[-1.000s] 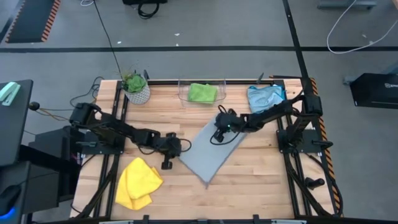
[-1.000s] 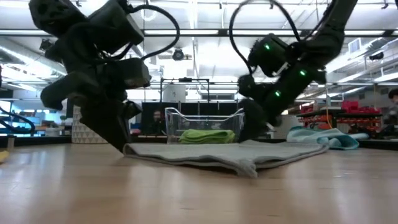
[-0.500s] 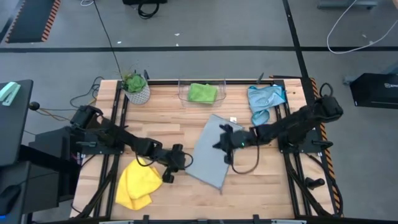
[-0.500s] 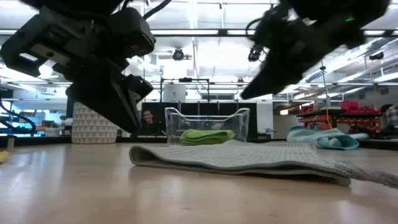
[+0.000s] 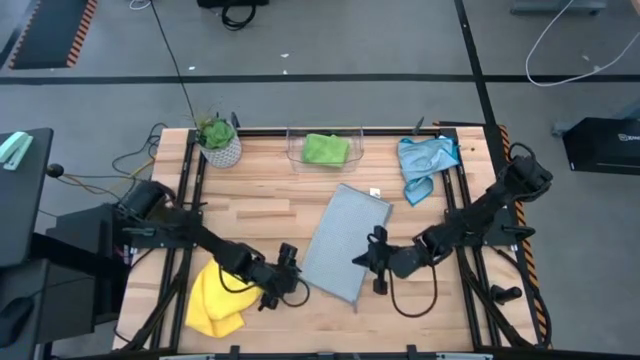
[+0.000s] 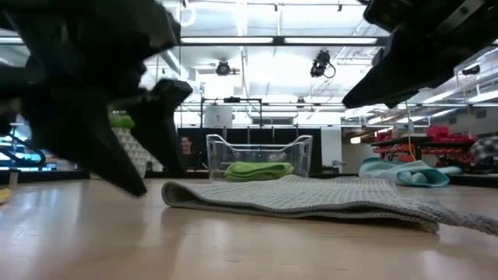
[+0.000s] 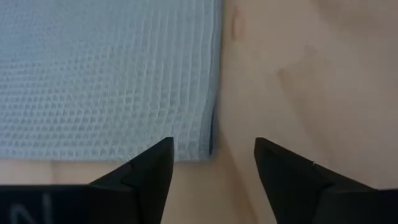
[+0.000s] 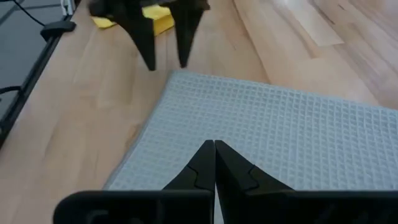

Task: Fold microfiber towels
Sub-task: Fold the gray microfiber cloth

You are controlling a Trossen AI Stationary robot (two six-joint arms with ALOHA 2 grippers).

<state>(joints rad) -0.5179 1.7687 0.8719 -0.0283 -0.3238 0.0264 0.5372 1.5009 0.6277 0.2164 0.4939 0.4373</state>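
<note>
The pale grey towel (image 5: 343, 243) lies folded and flat on the table's middle. My left gripper (image 7: 211, 163) is open at its near left corner (image 7: 199, 146), a finger on either side and touching nothing. My right gripper (image 8: 214, 155) is shut and raised over the towel's near right edge; the low view shows it clear above the cloth (image 6: 311, 198). The yellow towel (image 5: 215, 298) lies crumpled at the near left. At the far right lies the light blue towel (image 5: 425, 160). The green towel (image 5: 325, 148) rests in the bin.
The clear bin (image 5: 352, 140) stands at the far edge's middle, and a potted plant (image 5: 218, 140) at the far left. Bare wood shows between the grey towel and the bin, and along the near edge. A cable loop (image 5: 415, 300) hangs under the right arm.
Both grippers have moved toward the table's near edge. The grey towel has turned and slid with them, its near end swinging right. My left gripper has opened and let go of the towel's corner. My right gripper, still shut, has risen off the cloth.
</note>
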